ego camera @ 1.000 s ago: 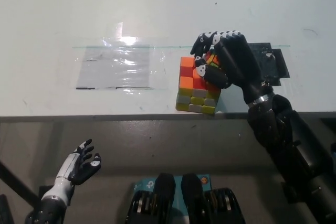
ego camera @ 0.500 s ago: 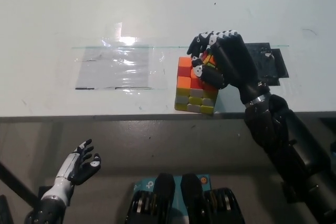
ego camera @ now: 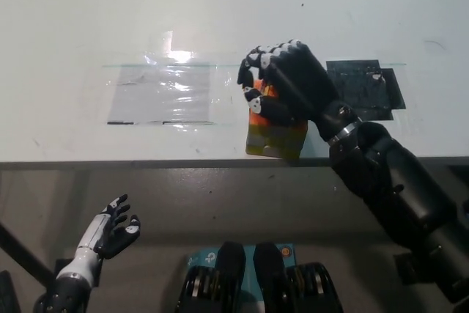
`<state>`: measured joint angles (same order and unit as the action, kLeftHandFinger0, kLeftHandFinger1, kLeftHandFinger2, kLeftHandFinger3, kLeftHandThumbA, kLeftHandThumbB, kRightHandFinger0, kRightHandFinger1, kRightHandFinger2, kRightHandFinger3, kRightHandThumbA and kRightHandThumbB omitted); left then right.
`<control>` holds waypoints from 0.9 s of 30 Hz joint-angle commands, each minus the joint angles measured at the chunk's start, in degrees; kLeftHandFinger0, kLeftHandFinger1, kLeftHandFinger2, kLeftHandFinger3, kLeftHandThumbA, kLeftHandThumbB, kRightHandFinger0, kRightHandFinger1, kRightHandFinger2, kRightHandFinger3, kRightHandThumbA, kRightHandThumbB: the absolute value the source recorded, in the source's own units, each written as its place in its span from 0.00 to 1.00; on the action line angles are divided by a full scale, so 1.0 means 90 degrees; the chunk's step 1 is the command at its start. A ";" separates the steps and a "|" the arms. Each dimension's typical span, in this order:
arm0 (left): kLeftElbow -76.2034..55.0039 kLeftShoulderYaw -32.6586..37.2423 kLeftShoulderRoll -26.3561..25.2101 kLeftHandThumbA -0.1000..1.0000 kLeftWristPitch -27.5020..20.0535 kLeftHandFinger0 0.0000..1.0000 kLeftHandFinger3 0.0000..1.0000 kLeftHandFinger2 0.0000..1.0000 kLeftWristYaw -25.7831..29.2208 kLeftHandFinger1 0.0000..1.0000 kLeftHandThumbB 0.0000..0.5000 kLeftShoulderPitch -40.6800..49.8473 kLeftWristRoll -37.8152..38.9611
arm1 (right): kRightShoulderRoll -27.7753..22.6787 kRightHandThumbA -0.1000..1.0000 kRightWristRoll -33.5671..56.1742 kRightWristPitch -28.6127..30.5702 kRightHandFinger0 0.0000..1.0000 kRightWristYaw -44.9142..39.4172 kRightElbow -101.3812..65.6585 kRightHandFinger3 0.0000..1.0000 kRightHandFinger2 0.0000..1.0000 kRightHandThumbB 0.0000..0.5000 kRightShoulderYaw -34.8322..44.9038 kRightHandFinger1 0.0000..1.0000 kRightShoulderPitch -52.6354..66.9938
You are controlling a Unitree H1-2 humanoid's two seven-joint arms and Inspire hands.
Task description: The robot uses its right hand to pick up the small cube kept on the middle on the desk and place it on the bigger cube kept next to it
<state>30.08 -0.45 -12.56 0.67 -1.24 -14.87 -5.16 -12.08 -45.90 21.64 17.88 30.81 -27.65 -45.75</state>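
**Right robot hand over the big cube at the desk's near edge**

Right robot hand (ego camera: pixel 282 82): black, reaching in from the lower right. It lies across the top of the big cube (ego camera: pixel 275 133) with its fingers curled down over the cube's upper and left faces. Orange and yellow patches show between the fingers. Whether these belong to the small cube or to the big cube's top row cannot be told; the small cube as a separate item is not distinguishable. Whether the hand is pinching anything cannot be told.

Big cube: stands on the desk (ego camera: pixel 220 5) near the front edge, right of centre. Only its lower rows are exposed, showing yellow, grey and orange tiles. The upper part is covered by the hand.

Left robot hand (ego camera: pixel 113 232): white, at the lower left, below the desk edge and well apart from the cubes. Fingers spread, holding nothing.

Desk surface: white. A clear plastic sheet (ego camera: pixel 161 93) lies flat to the left of the big cube, with glare on its upper part. A black patch (ego camera: pixel 366 86) sits on the desk to the right, just behind the right wrist.
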 commanded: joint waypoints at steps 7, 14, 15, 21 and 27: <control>-0.0113 0.0025 -0.0114 0.35 -0.0085 1.00 1.00 1.00 -0.0038 1.00 0.42 -0.0228 -0.0040 | -0.0163 0.00 -0.0278 0.0282 0.00 -0.0016 0.0084 0.07 0.22 0.48 -0.0162 0.00 -0.0280; -0.0123 -0.0008 -0.0075 0.37 -0.0100 1.00 1.00 1.00 -0.0014 1.00 0.45 -0.0201 0.0001 | -0.0223 0.00 -0.0377 0.0284 0.00 0.0126 0.0217 0.35 0.53 0.30 -0.0206 0.13 -0.0311; -0.0138 -0.0008 -0.0074 0.37 -0.0092 1.00 1.00 1.00 -0.0017 1.00 0.44 -0.0195 0.0003 | -0.0262 0.00 -0.0406 0.0116 0.00 -0.0028 0.0095 0.71 0.49 0.08 -0.0192 0.09 -0.0278; -0.0097 0.0022 -0.0062 0.38 -0.0117 1.00 1.00 1.00 0.0025 1.00 0.46 -0.0197 -0.0059 | -0.0507 0.96 -0.0961 -0.1015 1.00 -0.1144 -0.0537 1.00 1.00 0.86 -0.0343 1.00 -0.0159; -0.0081 0.0001 -0.0055 0.36 -0.0127 1.00 1.00 1.00 -0.0005 1.00 0.44 -0.0201 -0.0011 | -0.0463 1.00 -0.1045 -0.1101 1.00 -0.1084 -0.0616 1.00 1.00 1.00 -0.0327 1.00 -0.0153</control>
<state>30.09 -0.44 -12.59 0.62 -1.26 -14.90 -5.23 -15.98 -53.36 14.70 10.73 26.68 -30.53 -46.00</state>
